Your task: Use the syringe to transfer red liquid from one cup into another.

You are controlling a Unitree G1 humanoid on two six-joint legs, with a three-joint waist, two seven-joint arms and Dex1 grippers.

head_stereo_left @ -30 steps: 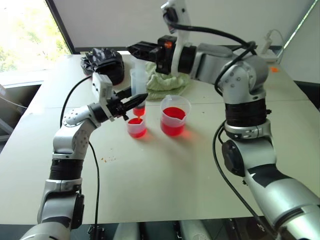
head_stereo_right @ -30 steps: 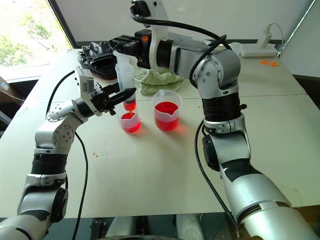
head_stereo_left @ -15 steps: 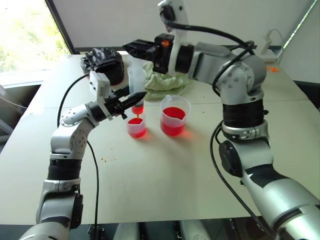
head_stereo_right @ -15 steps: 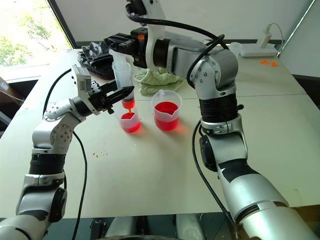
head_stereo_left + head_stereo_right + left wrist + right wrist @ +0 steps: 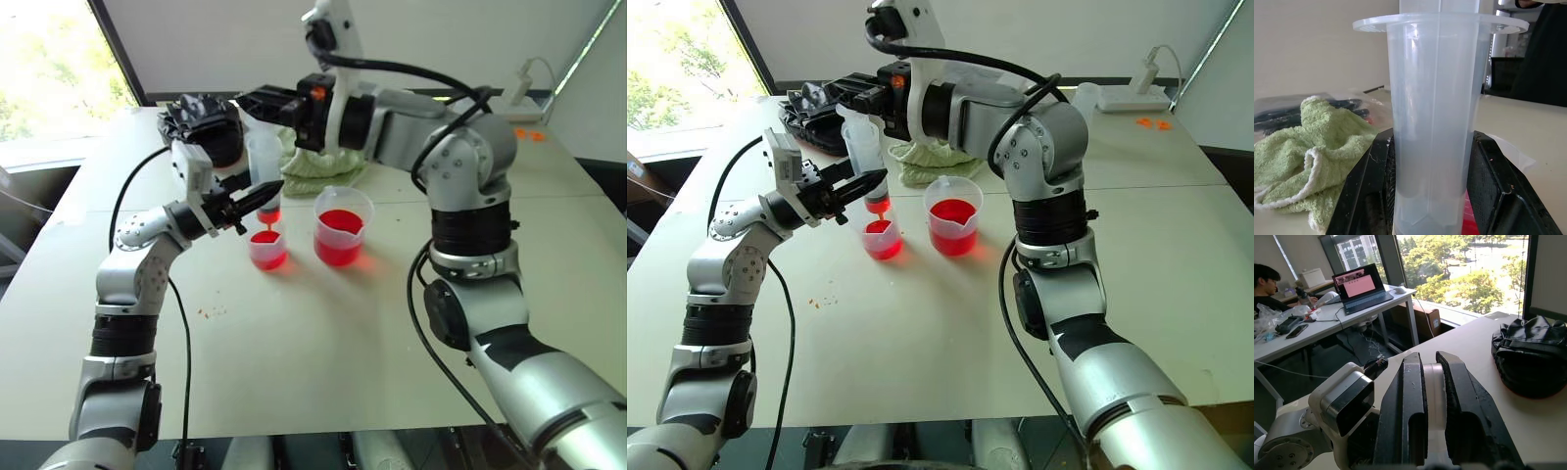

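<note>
Bench [image 5: 294, 352] bare and pale in the lower half of the frame, a few orange specks [image 5: 209, 312] at lower left of centre. Left hand [image 5: 266, 192] at centre left, fingers clamped across the lower barrel of the syringe [image 5: 265, 166]; the left wrist view shows the clear barrel seated between both black fingers [image 5: 1369, 196], flange at top. Syringe upright, orange-red tip pointing down, directly above the small cup [image 5: 267, 249] and just clear of its rim. Small cup stands on the bench at centre, holding red liquid [image 5: 268, 257] in its lower part. Beaker [image 5: 343, 226] just to the right of the small cup, near but apart from it, roughly half full of the same red liquid. Right hand [image 5: 257, 101] at upper centre, reaching in from the right toward the left of the frame, fingers together on the top of the syringe plunger; in the right wrist view the pale plunger end sits between the two fingers [image 5: 1409, 411]. Behind the cups, a crumpled green towel [image 5: 328, 164] on the bench. Farther back, upper left, a black bag [image 5: 204, 124]. Far upper right, a white power strip [image 5: 524, 100] with small orange bits [image 5: 530, 134] beside it.
</note>
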